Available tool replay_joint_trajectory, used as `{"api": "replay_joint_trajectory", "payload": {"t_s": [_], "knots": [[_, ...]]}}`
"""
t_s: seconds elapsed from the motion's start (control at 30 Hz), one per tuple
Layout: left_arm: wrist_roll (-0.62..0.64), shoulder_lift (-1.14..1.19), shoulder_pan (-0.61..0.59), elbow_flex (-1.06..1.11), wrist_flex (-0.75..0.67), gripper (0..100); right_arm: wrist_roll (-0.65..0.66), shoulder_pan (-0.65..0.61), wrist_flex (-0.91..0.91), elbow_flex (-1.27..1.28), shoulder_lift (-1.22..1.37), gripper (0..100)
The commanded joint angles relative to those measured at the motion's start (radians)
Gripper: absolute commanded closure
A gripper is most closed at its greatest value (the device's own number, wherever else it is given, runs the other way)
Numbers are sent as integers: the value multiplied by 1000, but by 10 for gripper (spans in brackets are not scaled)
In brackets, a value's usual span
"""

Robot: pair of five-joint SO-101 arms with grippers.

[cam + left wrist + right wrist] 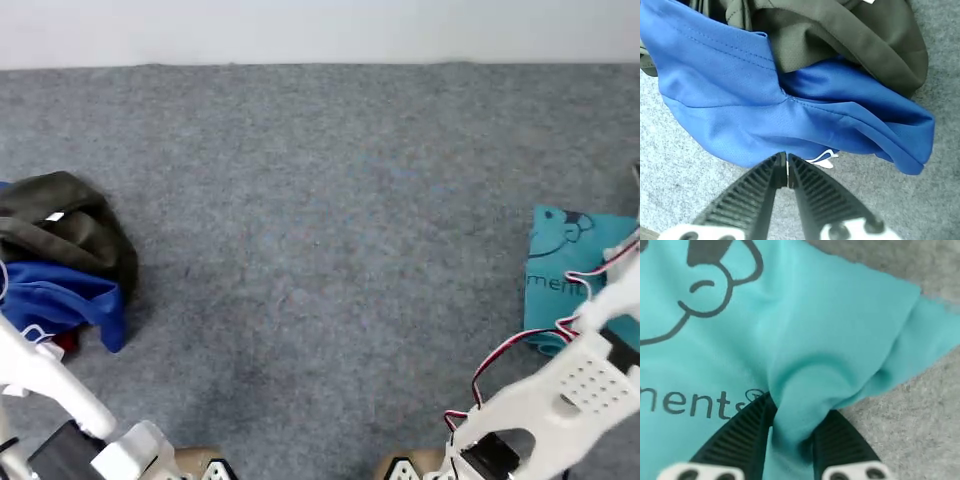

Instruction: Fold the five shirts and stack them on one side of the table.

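From above, the left arm (50,385) stands beside a loose pile at its own side of the table (330,250): an olive shirt (70,225) farthest out, a blue shirt (65,305) nearer and a scrap of red cloth (62,343) at the pile's edge closest to the arm. The right arm (570,390) reaches over a teal shirt (555,265) at the opposite side, well apart from the pile, so each arm is plainly the nearer to its own cloth. At the left wrist, the left gripper (787,172) has its jaws pressed together with nothing seen between them. Its tips sit just at the blue shirt's (765,115) near hem, the shirt straight ahead with its length running across the line of the jaws, and the olive shirt (850,40) lies over its far part. At the right wrist, the right gripper (790,425) pinches a raised ridge of the teal shirt (815,325). The ridge runs straight on from the jaws, print side up, and one loose corner points away past the tips onto bare table; the next move likely turns on drawing along that ridge
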Motion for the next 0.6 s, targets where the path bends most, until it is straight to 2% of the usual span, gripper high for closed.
{"api": "replay_joint_trajectory", "payload": {"t_s": [0.0,0.17,0.23,0.37,0.53,0.57], "knots": [[2,-5,6,-5,-21,986,11,15,-4,-18,-13,957],[2,-11,6,-5,-20,986,-68,15,79,-18,-101,712],[2,-11,6,-5,-18,986,-87,13,111,-18,-159,692],[2,-11,6,-5,-15,986,-89,-10,220,-18,-257,753],[2,-12,5,-5,-15,986,-86,-30,355,-15,-291,997],[2,-12,5,-5,-15,986,-89,-31,380,-8,-288,988]]}}
